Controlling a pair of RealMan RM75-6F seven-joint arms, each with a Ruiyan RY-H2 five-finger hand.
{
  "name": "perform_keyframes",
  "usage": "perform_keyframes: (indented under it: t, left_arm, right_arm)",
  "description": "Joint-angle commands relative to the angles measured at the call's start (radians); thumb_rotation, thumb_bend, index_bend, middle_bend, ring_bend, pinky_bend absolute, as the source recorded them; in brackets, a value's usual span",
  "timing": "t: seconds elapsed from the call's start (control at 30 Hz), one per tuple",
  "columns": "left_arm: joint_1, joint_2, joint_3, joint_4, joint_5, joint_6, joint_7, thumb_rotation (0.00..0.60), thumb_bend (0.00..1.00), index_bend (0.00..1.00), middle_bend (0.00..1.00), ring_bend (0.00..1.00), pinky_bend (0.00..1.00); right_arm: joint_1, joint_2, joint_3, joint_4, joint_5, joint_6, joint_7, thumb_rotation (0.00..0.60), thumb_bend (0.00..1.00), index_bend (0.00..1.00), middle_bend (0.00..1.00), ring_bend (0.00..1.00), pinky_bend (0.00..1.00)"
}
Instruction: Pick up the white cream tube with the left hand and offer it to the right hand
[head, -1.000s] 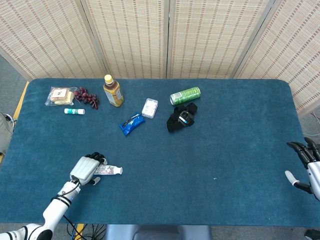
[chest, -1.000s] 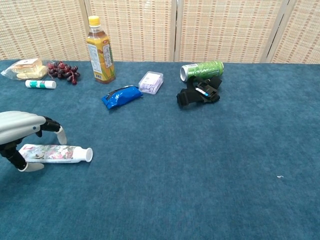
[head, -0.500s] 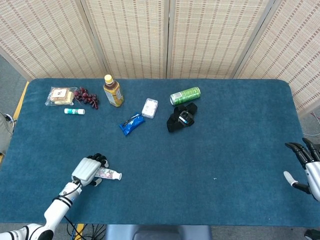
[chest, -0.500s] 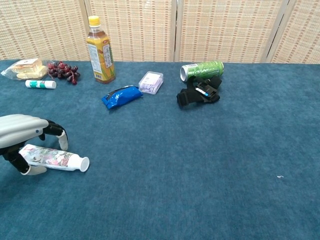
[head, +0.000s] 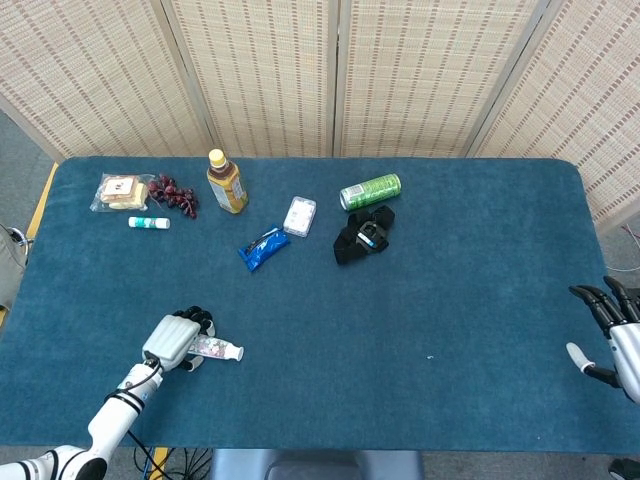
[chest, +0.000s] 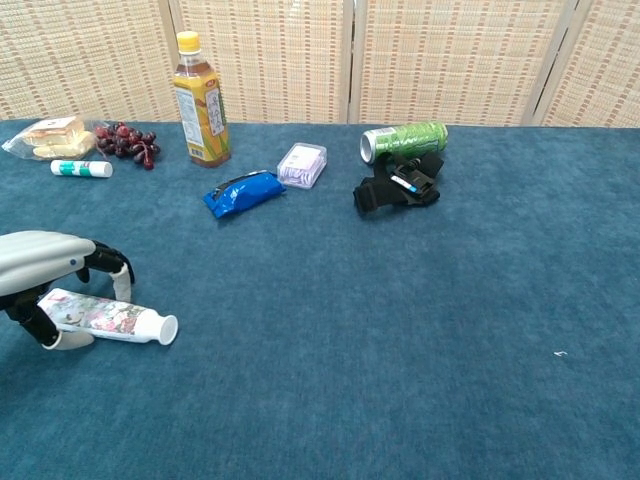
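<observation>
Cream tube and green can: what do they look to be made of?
The cream tube, under the left hand, looks like soft plastic, judging by its flattened printed body and rigid white cap. The green can, lying on its side, is probably thin metal, with a glossy printed wall and a silvery end rim.

Table cloth (chest: 420, 330) matt blue felt; can (chest: 404, 139) glossy metal

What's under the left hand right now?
The white cream tube lies on the table, its rear end under the left hand; cap end sticks out. Grasp contact is hidden.
</observation>
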Motion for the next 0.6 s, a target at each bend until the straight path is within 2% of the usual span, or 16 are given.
perform_keyframes:
  t: [0.03, 0.13, 0.33, 0.6]
  left_arm:
    - [0.001, -0.008, -0.002, 0.014, 0.006, 0.005, -0.017, 0.6, 0.22, 0.41, 0.24, 0.14, 0.24]
    - [-0.001, -0.014, -0.003, 0.029, 0.009, 0.005, -0.03, 0.6, 0.23, 0.43, 0.28, 0.15, 0.24]
    - [0.009, -0.031, -0.009, 0.071, 0.058, 0.048, -0.105, 0.6, 0.29, 0.5, 0.42, 0.24, 0.26]
    - [0.007, -0.03, -0.01, 0.104, 0.095, 0.063, -0.161, 0.6, 0.32, 0.53, 0.56, 0.38, 0.38]
  right_arm:
    - [0.001, 0.0, 0.0, -0.002, 0.002, -0.003, -0.003, 0.6, 0.22, 0.18, 0.22, 0.07, 0.17]
    - [0.001, -0.001, 0.0, -0.003, 0.002, -0.003, -0.005, 0.6, 0.22, 0.18, 0.22, 0.07, 0.17]
    - [0.0, 0.0, 0.0, -0.005, 0.001, -0.002, -0.007, 0.6, 0.22, 0.18, 0.22, 0.07, 0.17]
    - [0.008, 0.0, 0.003, -0.004, -0.002, -0.009, -0.008, 0.6, 0.22, 0.18, 0.22, 0.07, 0.17]
